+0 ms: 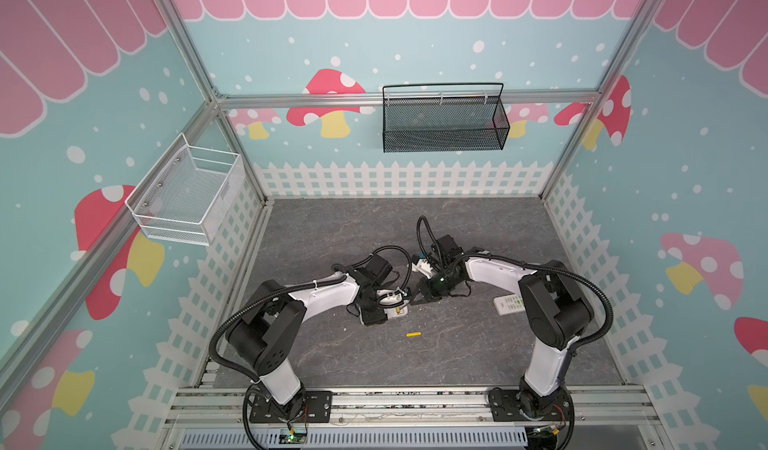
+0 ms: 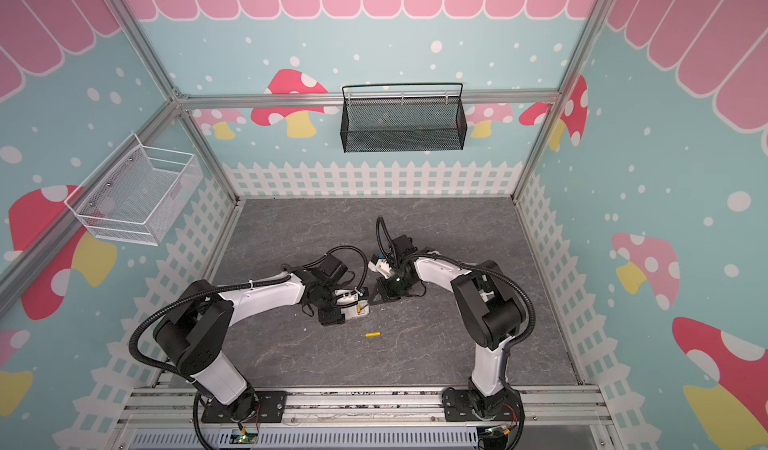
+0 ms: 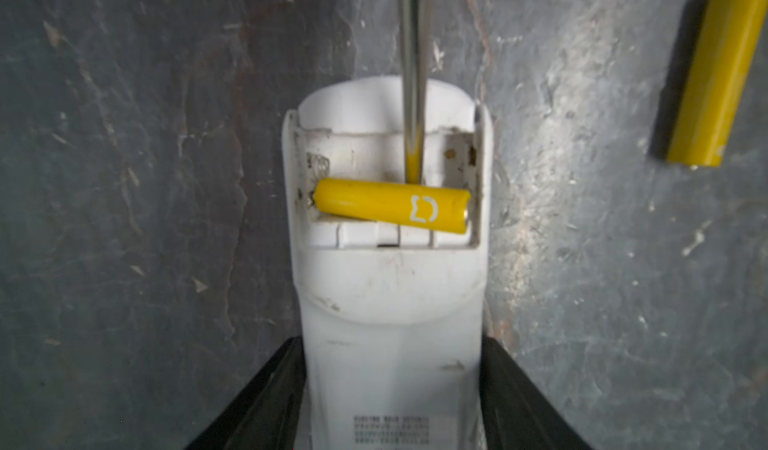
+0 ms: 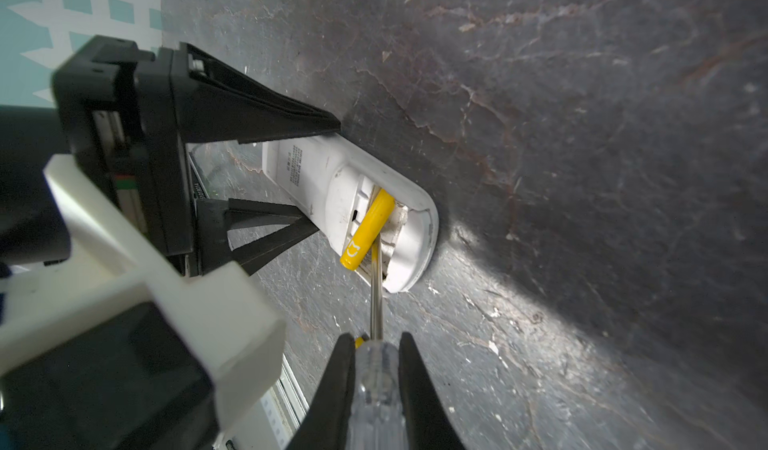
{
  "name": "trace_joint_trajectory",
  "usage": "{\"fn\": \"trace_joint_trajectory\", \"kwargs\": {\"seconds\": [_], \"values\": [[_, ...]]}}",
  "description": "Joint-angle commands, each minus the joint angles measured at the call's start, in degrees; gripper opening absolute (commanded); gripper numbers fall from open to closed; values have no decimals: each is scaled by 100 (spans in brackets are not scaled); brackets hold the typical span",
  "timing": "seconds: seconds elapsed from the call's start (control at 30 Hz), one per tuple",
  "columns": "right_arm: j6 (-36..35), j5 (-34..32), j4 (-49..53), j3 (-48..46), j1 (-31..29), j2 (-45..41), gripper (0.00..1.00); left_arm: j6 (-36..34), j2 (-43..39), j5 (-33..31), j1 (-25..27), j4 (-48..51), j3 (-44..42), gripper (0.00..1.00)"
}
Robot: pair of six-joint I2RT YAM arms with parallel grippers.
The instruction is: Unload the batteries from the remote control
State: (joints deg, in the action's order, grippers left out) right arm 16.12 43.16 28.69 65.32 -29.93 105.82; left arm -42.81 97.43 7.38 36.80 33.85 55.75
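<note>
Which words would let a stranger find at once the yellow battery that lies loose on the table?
On the grey table, find the white remote with the open compartment, at the left gripper. A little nearer the arms' bases than it lies a short yellow battery, alone on the bare surface. Its twin sits inside that compartment; this one touches nothing.

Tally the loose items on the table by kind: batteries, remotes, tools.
Yellow batteries: 2 (battery in compartment, loose battery)
Remotes: 2 (open remote, face-up remote)
Screwdriver: 1
Total: 5
</note>
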Motion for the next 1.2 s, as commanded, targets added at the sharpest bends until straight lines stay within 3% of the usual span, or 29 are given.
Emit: {"fn": "trace_joint_trajectory", "kwargs": {"seconds": [0.0,0.47,0.77,1.17], "values": [[0,70,-233,-146,66,47,0,31,212,52,28,-53,114,66],[120,391,-557,-316,110,-119,0,99,238,59,249,245,611,69],[215,444,-718,-317,139,-138,0,629,238,149,320,259,753,70],[283,567,-927,-521,155,-167,0,902,350,162,319,150,1026,66]]}}
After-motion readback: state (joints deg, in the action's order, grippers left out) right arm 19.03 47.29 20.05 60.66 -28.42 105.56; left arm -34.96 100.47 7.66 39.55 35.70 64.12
